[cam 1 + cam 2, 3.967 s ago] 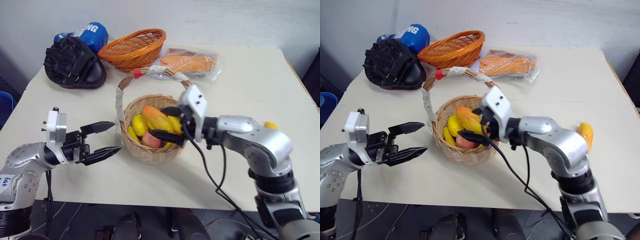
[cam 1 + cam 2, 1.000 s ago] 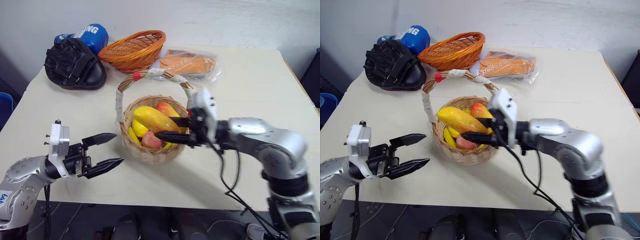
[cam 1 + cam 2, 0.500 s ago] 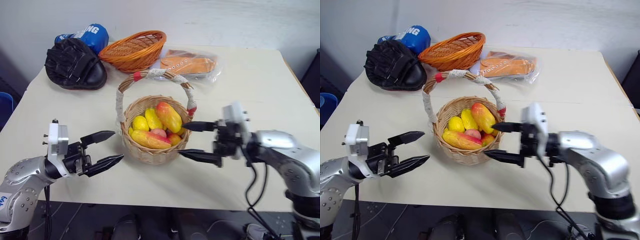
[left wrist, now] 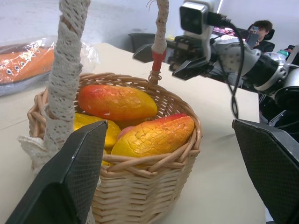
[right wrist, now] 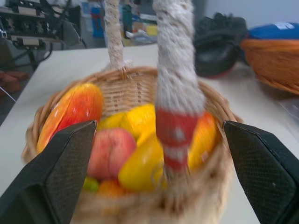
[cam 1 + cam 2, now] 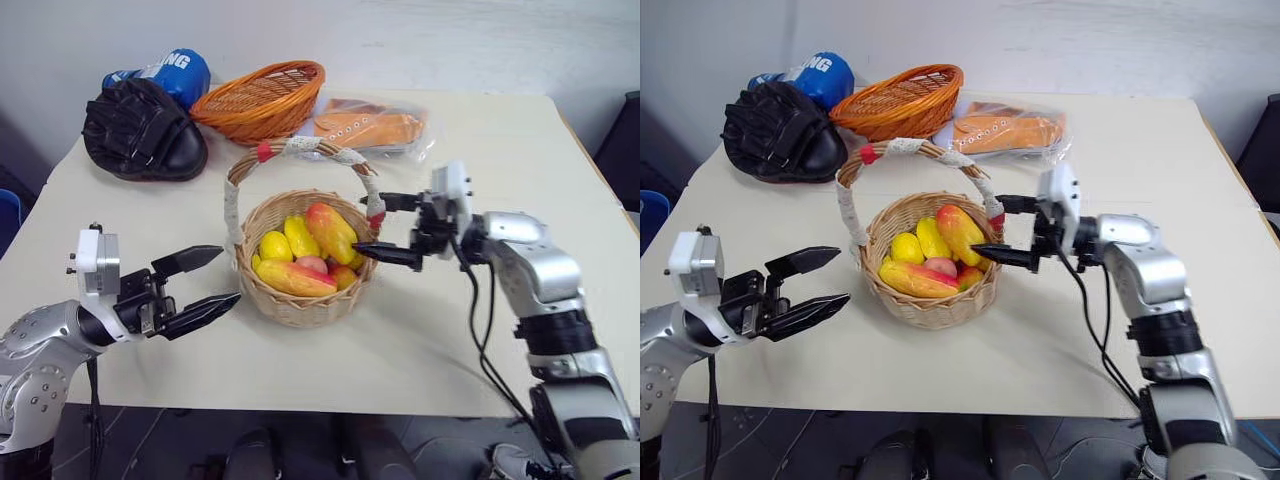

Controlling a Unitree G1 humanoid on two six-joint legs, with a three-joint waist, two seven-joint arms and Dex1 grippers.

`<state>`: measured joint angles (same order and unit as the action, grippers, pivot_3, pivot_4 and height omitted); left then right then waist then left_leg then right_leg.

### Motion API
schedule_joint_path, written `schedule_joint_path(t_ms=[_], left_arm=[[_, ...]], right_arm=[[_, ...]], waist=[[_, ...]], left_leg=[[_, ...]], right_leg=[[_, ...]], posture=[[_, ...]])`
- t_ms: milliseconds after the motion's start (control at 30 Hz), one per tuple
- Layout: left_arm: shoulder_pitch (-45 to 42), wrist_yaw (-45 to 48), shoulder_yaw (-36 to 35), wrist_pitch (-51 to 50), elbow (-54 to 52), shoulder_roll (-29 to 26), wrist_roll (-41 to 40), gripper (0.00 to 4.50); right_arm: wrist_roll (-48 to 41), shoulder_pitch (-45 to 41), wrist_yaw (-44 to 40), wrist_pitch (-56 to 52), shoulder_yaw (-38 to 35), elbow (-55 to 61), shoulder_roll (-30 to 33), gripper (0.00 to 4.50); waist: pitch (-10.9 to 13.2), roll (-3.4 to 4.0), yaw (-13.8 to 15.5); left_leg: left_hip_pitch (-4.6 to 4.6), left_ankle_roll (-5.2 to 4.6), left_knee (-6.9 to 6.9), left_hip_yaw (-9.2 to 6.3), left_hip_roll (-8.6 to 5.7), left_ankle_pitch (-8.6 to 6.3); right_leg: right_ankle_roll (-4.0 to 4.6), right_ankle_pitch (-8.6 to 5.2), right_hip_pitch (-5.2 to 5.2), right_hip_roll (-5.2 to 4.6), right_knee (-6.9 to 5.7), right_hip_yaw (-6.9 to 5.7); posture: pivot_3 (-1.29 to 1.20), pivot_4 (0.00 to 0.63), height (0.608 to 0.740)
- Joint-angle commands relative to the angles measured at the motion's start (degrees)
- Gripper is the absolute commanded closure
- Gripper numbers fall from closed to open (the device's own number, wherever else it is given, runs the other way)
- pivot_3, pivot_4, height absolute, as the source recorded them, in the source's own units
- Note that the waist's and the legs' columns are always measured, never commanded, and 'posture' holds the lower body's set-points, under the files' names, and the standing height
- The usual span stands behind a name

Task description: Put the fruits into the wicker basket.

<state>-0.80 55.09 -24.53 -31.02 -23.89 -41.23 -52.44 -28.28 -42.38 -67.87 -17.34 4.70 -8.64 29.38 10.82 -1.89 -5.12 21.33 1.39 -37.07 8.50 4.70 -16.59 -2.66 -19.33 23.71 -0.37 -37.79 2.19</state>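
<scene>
Starting at your left, the left hand (image 6: pixel 205 280) hovers over the surface (image 6: pixel 500 150) beside the wicker basket (image 6: pixel 300 300), its fingers spread wide and holding nothing. The basket stands near the front middle of the surface, with its white-wrapped handle (image 6: pixel 300 150) arching over it. Inside lie the fruits: two mangoes (image 6: pixel 333 232) (image 6: pixel 293 277), one upright toward the right rim and one along the front, with yellow lemons (image 6: pixel 275 245) and a pink peach (image 6: pixel 313 264) between them. To the right, your right hand (image 6: pixel 382 227) points at the basket's right rim, fingers spread either side of the handle's red end, gripping nothing.
</scene>
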Motion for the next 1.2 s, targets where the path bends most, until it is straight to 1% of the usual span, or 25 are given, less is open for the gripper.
schedule_joint_path(t_ms=[33, 100, 200, 233, 267, 300, 333, 367, 400, 433, 567, 633, 700, 767, 833, 900, 967, 1067, 1200], left_arm=[[0.98, -0.37, 0.05, 0.96, -2.43, 0.41, -0.09, 0.0], [1.71, -0.36, 0.07, 0.9, -3.11, 0.39, -0.21, 0.0], [1.73, 0.01, -0.18, 1.06, -2.67, -0.1, -0.06, 0.0], [1.35, 0.15, -0.05, 1.13, -2.26, -0.23, 0.07, 0.0], [0.97, 0.23, 0.07, 1.13, -1.93, -0.33, 0.14, 0.0], [0.47, 0.47, 0.55, 1.26, -1.52, -0.31, 0.4, 0.0], [-0.09, 0.82, 1.24, 1.43, -1.12, -0.24, 0.74, 0.0], [-0.72, 1.2, 2.12, 1.55, -0.77, -0.08, 1.07, 0.0], [-1.47, 1.49, 2.97, 1.66, -0.39, 0.13, 1.34, 0.0], [-2.28, 1.68, 3.76, 1.71, -0.03, 0.33, 1.53, 0.0], [-6.86, 3.09, 7.22, 2.04, 2.51, 0.85, 2.28, 0.0], [-9.62, 3.67, 8.98, 2.32, 4.33, 1.51, 2.82, 0.0], [-11.41, 4.18, 10.13, 2.49, 5.62, 2.07, 3.23, 0.0], [-13.63, 5.21, 11.91, 2.61, 7.14, 2.78, 3.96, 0.0], [-16.57, 6.96, 14.11, 2.97, 9.44, 3.51, 4.82, 0.0], [-19.25, 8.37, 15.62, 3.5, 11.83, 4.22, 5.72, 0.0], [-21.55, 9.2, 16.67, 4.33, 14.04, 5.16, 6.93, 0.0], [-24.32, 10.11, 18.19, 6.02, 16.91, 6.72, 8.95, 0.0], [-27.56, 10.83, 19.75, 9.32, 20.24, 9.04, 11.98, 0.0]], right_arm=[[0.02, -2.44, -2.27, 1.31, 0.19, -0.99, -1.33, 0.84], [-0.14, -2.32, -3.26, 0.75, 0.36, -0.66, -1.35, 1.18], [1.39, -1.11, -5.18, 1.81, 0.88, 0.77, 0.49, 2.18], [1.07, -0.34, -5.06, 0.4, 0.72, 2.43, 1.33, 2.51], [0.76, 0.07, -4.87, -0.76, 0.55, 3.53, 1.81, 2.89], [0.35, 0.68, -4.44, -1.52, 0.1, 4.65, 2.12, 3.14], [0.07, 1.44, -3.89, -2.07, -0.4, 5.84, 2.52, 3.57], [-0.13, 2.49, -3.06, -2.15, -1.23, 7.2, 2.92, 3.87], [-0.59, 3.71, -2.14, -2.69, -2.24, 8.91, 3.44, 4.26], [-1.19, 4.97, -1.17, -3.54, -3.37, 10.75, 4.06, 4.36], [-6.14, 12.32, 5.88, -10.21, -12.44, 22.63, 8.19, 4.35], [-9.32, 16.11, 11.56, -14.07, -19.33, 28.09, 9.68, 4.35], [-11.38, 18.5, 15.82, -16.44, -23.83, 31.39, 10.46, 4.35], [-12.54, 21.5, 21.07, -18.34, -30.13, 33.83, 10.81, 4.35], [-13.21, 26.38, 24.9, -19.64, -38.39, 35.51, 11.43, 4.35], [-11.03, 30.55, 26.66, -17.91, -43.4, 34.37, 11.9, 4.35], [-7.97, 32.31, 27.8, -14.34, -45.22, 31.13, 12.26, 4.35], [-4.62, 32.12, 30.07, -11.92, -45.93, 24.57, 13.29, 4.35], [1.88, 29.14, 32.43, -3.37, -44.54, 9.9, 14.62, 4.35]], waist=[[0.0, 0.0, 0.31], [0.0, 0.0, 0.37], [0.0, 0.0, 0.35], [0.0, 0.0, 0.4], [0.0, 0.0, 0.42], [0.0, 0.0, 0.41], [0.0, 0.0, 0.4], [0.0, 0.0, 0.39], [0.0, 0.0, 0.39], [0.0, 0.0, 0.43], [0.01, 0.01, 1.03], [0.01, 0.02, 1.26], [0.01, 0.02, 1.54], [0.01, 0.01, 1.61], [0.01, 0.02, 1.78], [0.01, 0.02, 2.1], [0.01, 0.02, 2.11], [0.01, 0.02, 1.65], [0.01, 0.02, 1.2]], left_leg=[[0.0, 0.0, 0.0, 0.0, 0.0, 0.0], [0.03, -0.02, 0.0, -0.03, 0.0, -0.08], [0.04, -0.02, -0.02, 0.0, 0.0, -0.09], [0.02, -0.02, -0.03, -0.01, 0.0, -0.09], [0.01, -0.02, -0.03, -0.03, -0.01, -0.08], [0.01, -0.02, -0.02, -0.04, -0.01, -0.08], [0.0, -0.02, -0.03, -0.04, -0.01, -0.08], [0.0, -0.02, -0.03, -0.04, -0.01, -0.08], [-0.01, -0.02, -0.04, -0.04, -0.01, -0.08], [-0.01, -0.02, -0.03, -0.04, -0.02, -0.08], [0.02, -0.01, -0.01, -0.06, -0.04, -0.09], [0.05, -0.01, -0.01, -0.06, -0.05, -0.1], [0.07, -0.01, -0.03, -0.06, -0.04, -0.1], [0.02, -0.01, -0.02, -0.01, -0.05, -0.1], [0.0, 0.01, -0.01, -0.03, -0.04, -0.09], [0.0, 0.02, 0.0, -0.06, -0.05, -0.08], [0.0, 0.01, -0.02, -0.05, -0.11, -0.07], [-0.01, -0.11, -0.07, 0.11, -0.18, -0.03], [-0.16, -0.15, -0.05, 0.28, -0.21, 0.04]], right_leg=[[0.0, 0.0, 0.0, 0.0, 0.01, 0.0], [-0.03, -0.03, -0.01, -0.04, 0.06, -0.04], [-0.03, -0.03, -0.01, -0.05, 0.06, -0.03], [-0.02, -0.03, -0.02, -0.04, 0.04, -0.03], [-0.01, -0.03, -0.02, -0.05, 0.02, -0.05], [-0.01, -0.04, -0.02, -0.05, 0.02, -0.06], [-0.01, -0.04, -0.03, -0.05, 0.01, -0.05], [-0.01, -0.04, -0.03, -0.05, 0.0, -0.05], [-0.01, -0.04, -0.04, -0.05, -0.01, -0.05], [-0.01, -0.04, -0.04, -0.05, -0.02, -0.05], [-0.01, -0.04, -0.03, -0.06, 0.02, -0.06], [-0.02, -0.04, -0.02, -0.06, 0.04, -0.04], [-0.02, -0.04, -0.03, -0.04, 0.05, -0.04], [-0.02, -0.04, -0.04, -0.03, 0.04, 0.01], [-0.02, -0.04, -0.04, 0.0, 0.03, 0.01], [-0.02, -0.04, -0.05, 0.03, 0.03, -0.01], [-0.04, -0.05, -0.07, 0.01, 0.04, 0.01], [-0.21, 0.05, -0.08, -0.02, 0.04, 0.16], [-0.28, 0.1, -0.1, 0.02, -0.01, 0.36]], posture=[[0.0, 0.15, 0.74], [0.0, 0.15, 0.74], [0.0, 0.15, 0.74], [0.0, 0.15, 0.74], [0.0, 0.15, 0.74], [0.0, 0.15, 0.74], [0.0, 0.15, 0.74], [0.0, 0.15, 0.74], [0.0, 0.15, 0.74], [0.0, 0.15, 0.74], [0.0, 0.15, 0.74], [0.0, 0.15, 0.74], [0.0, 0.15, 0.74], [0.0, 0.15, 0.74], [0.0, 0.15, 0.74], [0.0, 0.15, 0.74], [0.0, 0.15, 0.74], [0.0, 0.15, 0.74], [0.0, 0.15, 0.74]])
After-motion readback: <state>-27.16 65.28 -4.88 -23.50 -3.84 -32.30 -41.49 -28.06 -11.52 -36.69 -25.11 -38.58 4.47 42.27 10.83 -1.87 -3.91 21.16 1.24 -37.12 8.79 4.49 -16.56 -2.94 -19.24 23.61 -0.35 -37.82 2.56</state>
